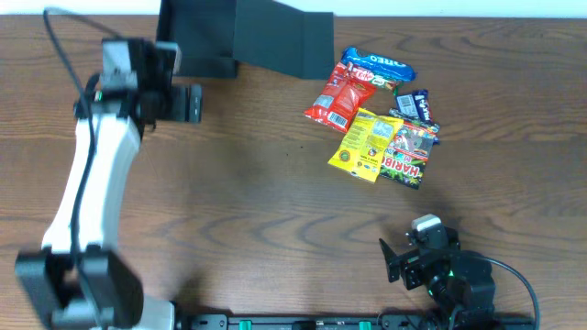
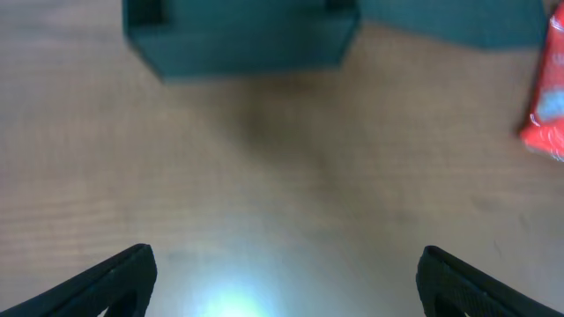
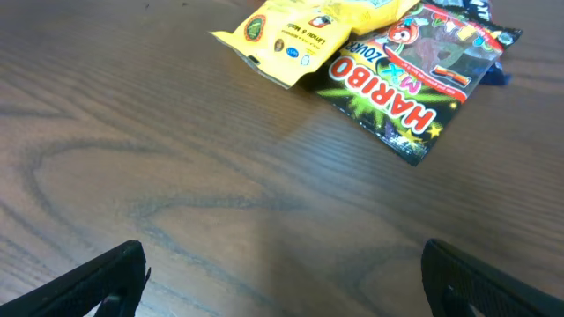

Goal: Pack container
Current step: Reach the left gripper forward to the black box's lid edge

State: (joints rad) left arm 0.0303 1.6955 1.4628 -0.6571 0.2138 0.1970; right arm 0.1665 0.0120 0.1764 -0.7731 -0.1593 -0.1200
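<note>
Just short of the container (image 1: 240,38) at the far edge of the worktop (image 1: 257,192), the left tool (image 2: 286,283) hangs spread and empty. At the near edge, the right tool (image 3: 284,280) gapes empty too. Its wrist view reads the Haribo packet (image 3: 401,84) lettering.

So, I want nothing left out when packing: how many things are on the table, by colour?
Dark container: 1
Red packet: 1
Blue packet: 1
Yellow packet: 1
Black Haribo packet: 1
Small dark-blue packet: 1
Total: 6 that I can tell apart; the pile overlaps, so more may be hidden.
</note>
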